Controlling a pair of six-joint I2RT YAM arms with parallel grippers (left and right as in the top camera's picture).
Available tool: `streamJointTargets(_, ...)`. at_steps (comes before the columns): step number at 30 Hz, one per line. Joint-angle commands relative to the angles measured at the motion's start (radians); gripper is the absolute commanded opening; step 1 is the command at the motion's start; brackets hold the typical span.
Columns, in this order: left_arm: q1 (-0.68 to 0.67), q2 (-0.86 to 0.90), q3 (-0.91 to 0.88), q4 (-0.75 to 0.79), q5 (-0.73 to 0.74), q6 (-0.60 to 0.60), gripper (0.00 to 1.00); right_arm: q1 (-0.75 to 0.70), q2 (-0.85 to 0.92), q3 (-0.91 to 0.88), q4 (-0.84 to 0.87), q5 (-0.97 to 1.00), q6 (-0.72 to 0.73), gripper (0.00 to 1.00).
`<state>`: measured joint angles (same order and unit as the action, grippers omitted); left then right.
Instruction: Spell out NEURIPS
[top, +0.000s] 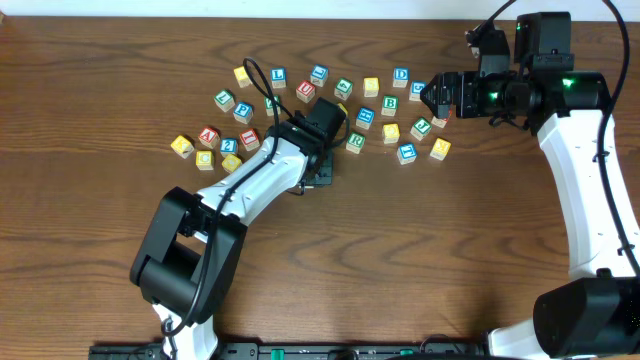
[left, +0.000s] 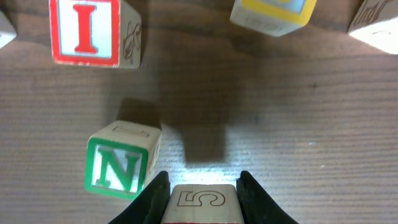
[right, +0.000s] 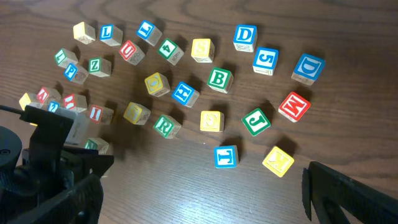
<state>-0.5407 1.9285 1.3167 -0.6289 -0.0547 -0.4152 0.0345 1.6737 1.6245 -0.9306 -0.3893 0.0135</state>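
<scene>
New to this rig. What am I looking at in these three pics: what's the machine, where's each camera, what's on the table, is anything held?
Two robot arms, each ending in a two-finger gripper, work at a wooden table. The overhead view looks straight down on both arms. The other two views come from a camera on each wrist, looking out past that arm's own fingers. Scattered on the table are small lettered wooden cubes, among them the N cube and the I cube. The left gripper is shut on a cube marked 5. The right gripper hangs open, holding nothing.
</scene>
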Motion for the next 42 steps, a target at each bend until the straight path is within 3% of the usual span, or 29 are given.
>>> streamJointTargets(1,-0.002,0.021,-0.008,0.014,-0.006,0.022,0.25,-0.007,0.0,0.016,-0.002,-0.002,-0.011,0.99)
streamJointTargets(15,-0.001,0.025,-0.069,0.133,-0.011,0.108,0.25,-0.007,0.0,0.016,-0.002,-0.002,-0.011,0.99)
streamJointTargets(42,0.037,0.09,-0.069,0.195,-0.044,0.111,0.25,-0.007,0.0,0.016,-0.002,-0.002,-0.011,0.99)
